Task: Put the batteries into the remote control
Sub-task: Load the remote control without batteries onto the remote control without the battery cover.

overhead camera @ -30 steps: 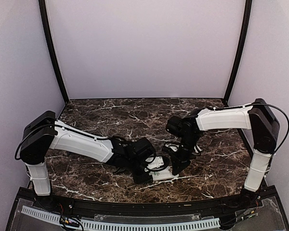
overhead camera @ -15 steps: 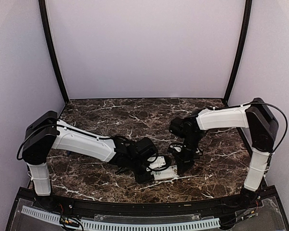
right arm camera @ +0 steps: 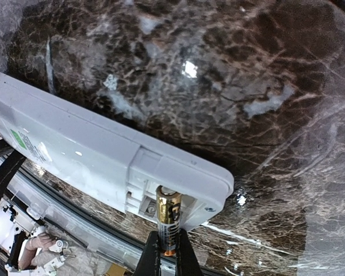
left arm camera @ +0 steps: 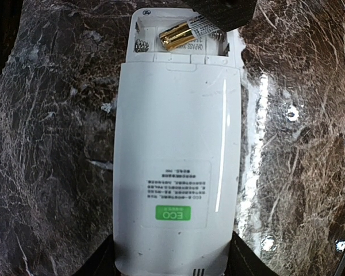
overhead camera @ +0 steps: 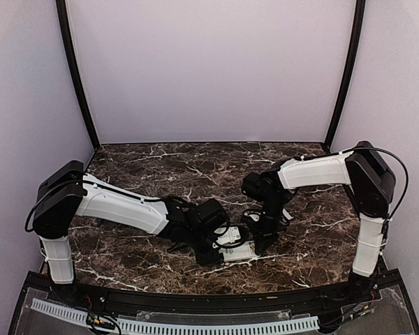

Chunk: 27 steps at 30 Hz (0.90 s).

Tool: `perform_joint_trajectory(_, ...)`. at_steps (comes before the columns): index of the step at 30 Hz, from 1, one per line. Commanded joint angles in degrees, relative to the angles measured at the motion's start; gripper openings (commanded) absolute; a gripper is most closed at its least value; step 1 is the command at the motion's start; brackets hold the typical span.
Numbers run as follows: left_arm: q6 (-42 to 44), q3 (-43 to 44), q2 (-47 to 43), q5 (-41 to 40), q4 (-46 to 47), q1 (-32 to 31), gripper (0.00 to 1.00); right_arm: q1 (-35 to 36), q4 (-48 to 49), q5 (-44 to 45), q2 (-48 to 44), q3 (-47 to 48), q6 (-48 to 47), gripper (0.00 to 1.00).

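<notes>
The remote control (left arm camera: 175, 172) lies back-up on the marble, white, with a green ECO label and its battery bay open at the far end. My left gripper (left arm camera: 171, 270) is shut on its near end, black fingers on both sides. In the top view the remote (overhead camera: 239, 251) lies near the front edge between both grippers. My right gripper (right arm camera: 167, 259) is shut on a gold and black battery (right arm camera: 168, 221), whose tip sits inside the open bay (right arm camera: 161, 204). The same battery (left arm camera: 187, 33) shows slanted in the bay (left arm camera: 178, 40), with a spring at the bay's left end.
The dark marble table (overhead camera: 160, 167) stretches back to the purple walls. The black front rail (overhead camera: 195, 303) runs just in front of the remote. The right gripper (overhead camera: 260, 234) stands right over the remote's right end.
The right arm has shifted a little left and down onto the remote's right end. The left gripper and remote have moved only slightly.
</notes>
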Motion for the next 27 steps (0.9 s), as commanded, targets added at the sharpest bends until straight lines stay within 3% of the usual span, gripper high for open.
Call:
perform_joint_trajectory(1, 1.26, 0.14, 1.39, -0.58, -2.75, -0.27, 0.41, -0.21, 2.5, 0.68, 2.25, 1.72, 1.6, 0.0)
perform_joint_trajectory(12, 1.59, -0.25, 1.48, -0.56, -1.83, -0.27, 0.41, -0.19, 6.21, 0.76, 3.65, 4.16, 4.08, 0.0)
perform_joint_trajectory(27, 1.41, -0.81, 1.45, 1.73, -1.06, -0.19, 0.41, 1.21, 19.55, 5.66, 2.11, -1.32, 12.9, 0.0)
